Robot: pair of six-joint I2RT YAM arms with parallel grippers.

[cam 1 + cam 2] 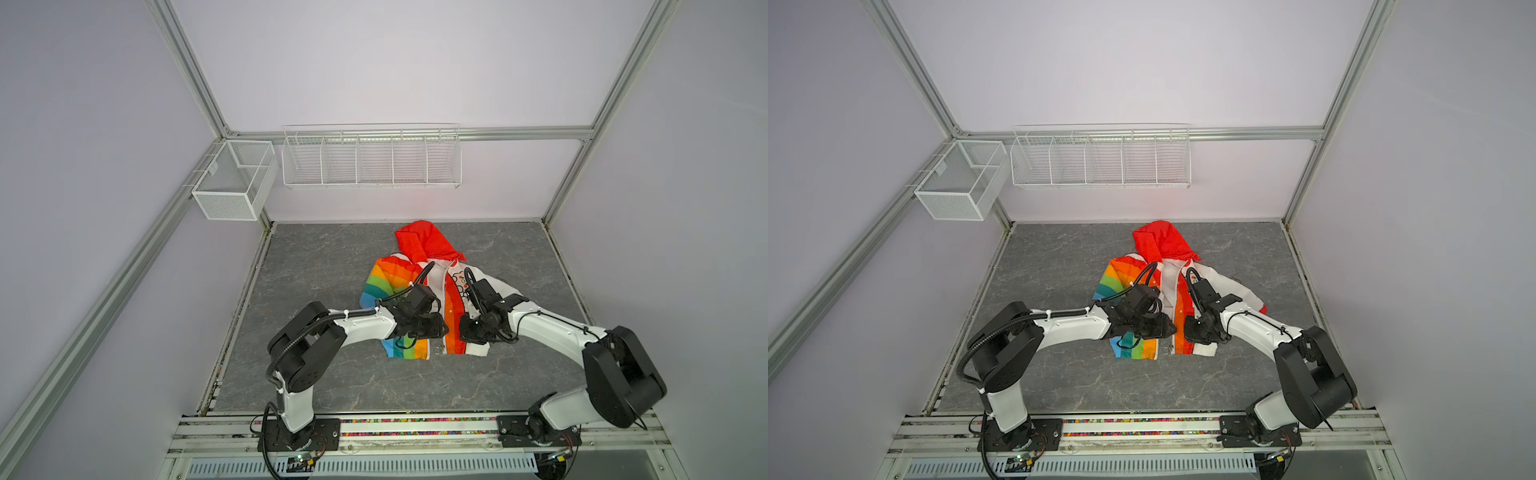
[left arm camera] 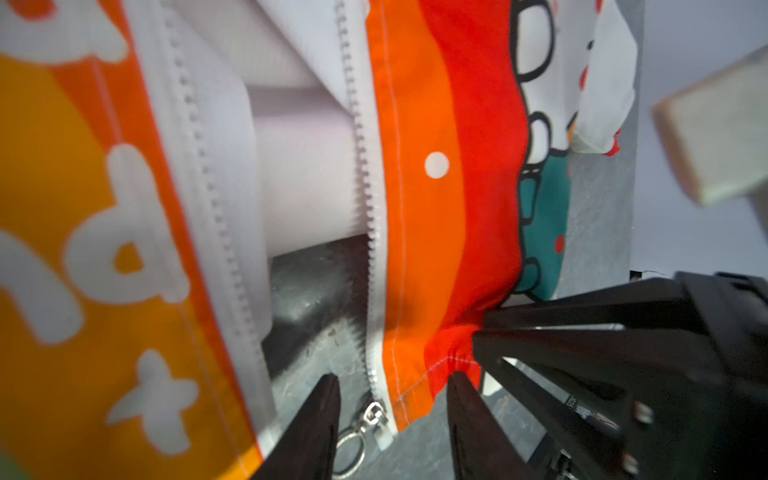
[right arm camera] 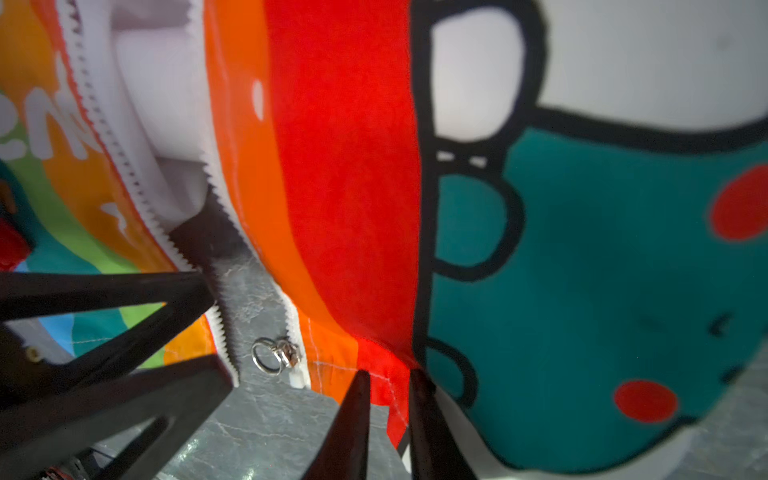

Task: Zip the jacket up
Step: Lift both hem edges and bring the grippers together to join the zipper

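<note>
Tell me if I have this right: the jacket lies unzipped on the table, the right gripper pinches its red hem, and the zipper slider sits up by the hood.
The zipper slider sits at the bottom hem, not by the hood, as the right wrist view shows. The rest holds: the jacket lies unzipped and the right gripper pinches its red hem.

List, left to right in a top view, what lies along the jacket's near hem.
rainbow-striped half → zipper slider with its ring → orange-and-red band → white corner
</note>
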